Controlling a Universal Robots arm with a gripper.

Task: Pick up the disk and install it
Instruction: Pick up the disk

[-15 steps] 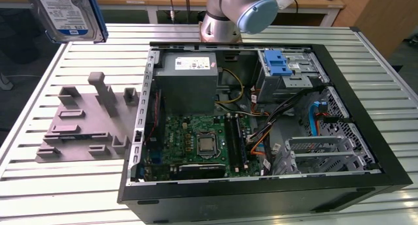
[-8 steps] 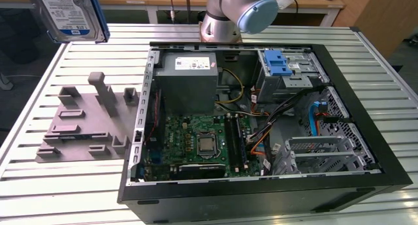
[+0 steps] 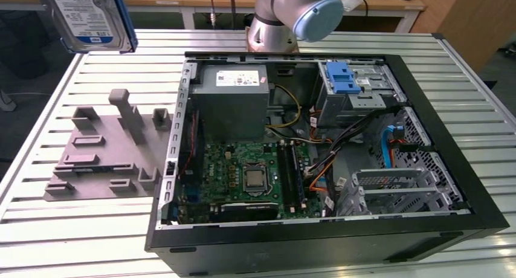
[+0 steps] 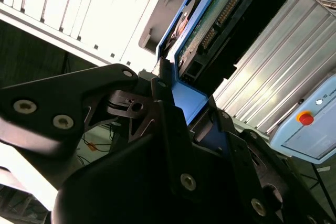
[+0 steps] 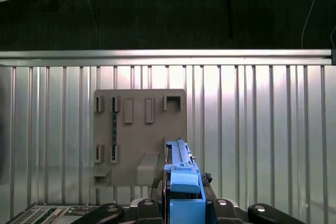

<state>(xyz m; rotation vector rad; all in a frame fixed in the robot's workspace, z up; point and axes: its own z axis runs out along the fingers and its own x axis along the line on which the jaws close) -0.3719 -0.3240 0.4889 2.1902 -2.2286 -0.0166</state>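
The disk (image 3: pixel 84 18) hangs in the air at the far end of the exterior view's left, high above the table, label facing the camera and its blue carrier frame along the edges. In the second wrist view the disk (image 4: pixel 210 19) shows its green circuit board and blue frame, and my gripper (image 4: pixel 191 111) is shut on the frame's end with a black finger (image 4: pixel 164 103) on each side. In the first wrist view the disk (image 5: pixel 181 169) stands edge-on in my gripper (image 5: pixel 184 205), above the grey holder plate (image 5: pixel 139 135).
The open computer case (image 3: pixel 451 187) lies on the slatted metal table (image 3: pixel 96 229), with a drive bay and blue latch (image 3: pixel 342 78) at its far end and a grey power supply box (image 3: pixel 234 96) beside it. The grey holder plate (image 3: pixel 105 151) sits on the exterior view's left.
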